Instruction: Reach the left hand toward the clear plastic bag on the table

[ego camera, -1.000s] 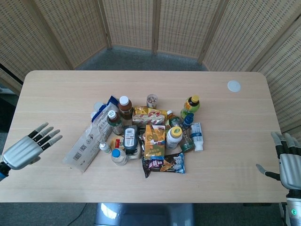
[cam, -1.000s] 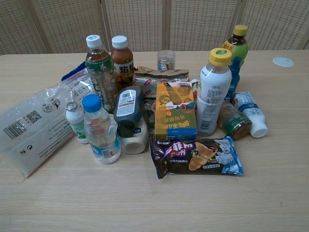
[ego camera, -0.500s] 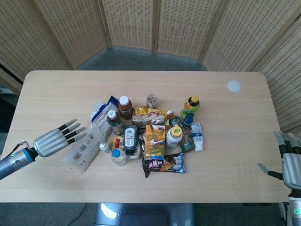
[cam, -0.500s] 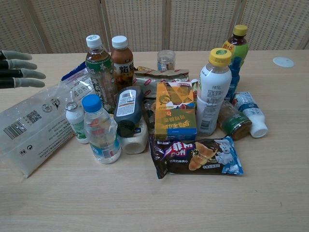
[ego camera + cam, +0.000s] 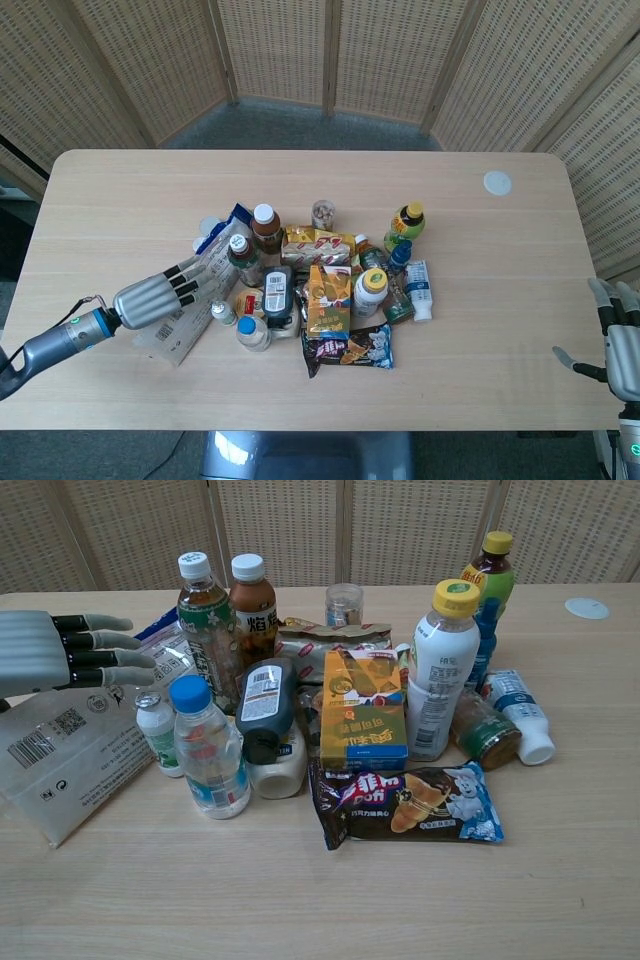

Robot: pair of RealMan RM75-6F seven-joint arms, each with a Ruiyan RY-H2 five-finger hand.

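One light wooden table (image 5: pixel 120 190) stands before woven screens (image 5: pixel 380 50). Left hand (image 5: pixel 152 296), fingers spread and empty, is down on the clear plastic bag (image 5: pixel 70 755) lying flat at the pile's left. Only the head view shows the right hand (image 5: pixel 617 345) — released, at the table's right edge.

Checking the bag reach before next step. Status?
Left hand open, fingers straight, down on clear plastic bag; grip not made. Right hand open at table edge. Small white bottle and blue-cap water bottle crowd bag's right edge.
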